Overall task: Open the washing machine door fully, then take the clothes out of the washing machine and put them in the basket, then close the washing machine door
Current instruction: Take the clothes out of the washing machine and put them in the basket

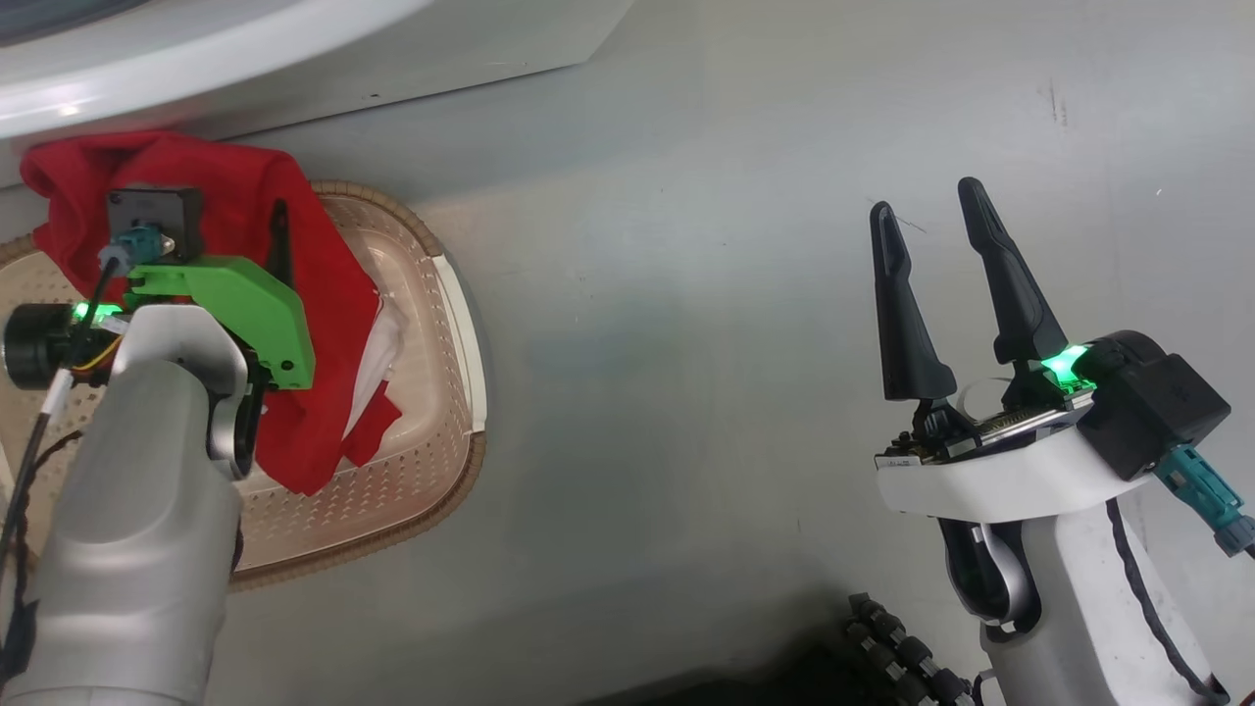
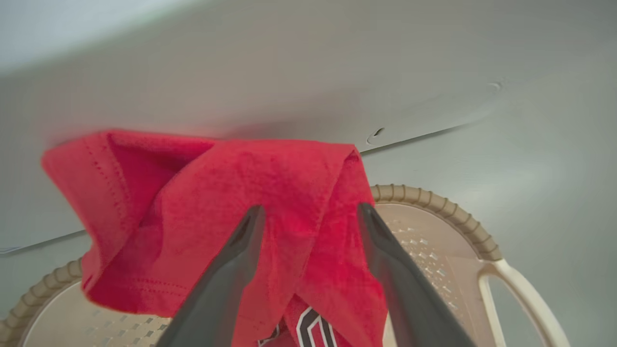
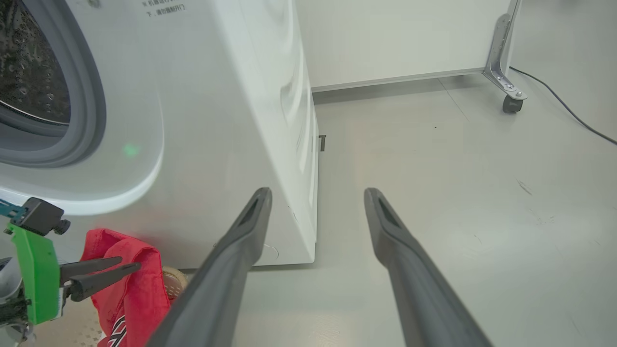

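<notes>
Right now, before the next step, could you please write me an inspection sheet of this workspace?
Surface: grey floor, with small scuff marks.
Job's things: clothes partly in the basket, upper part bunched above its rim beside the washing machine; machine opening uncovered, drum visible.
Clutter: nothing seen.
Grippers: left pincer open, fingertips at the clothes; right pincer open, empty, over the floor.
Cables: black cable on the floor near a caster.
Surroundings: white panel behind the machine.
</notes>
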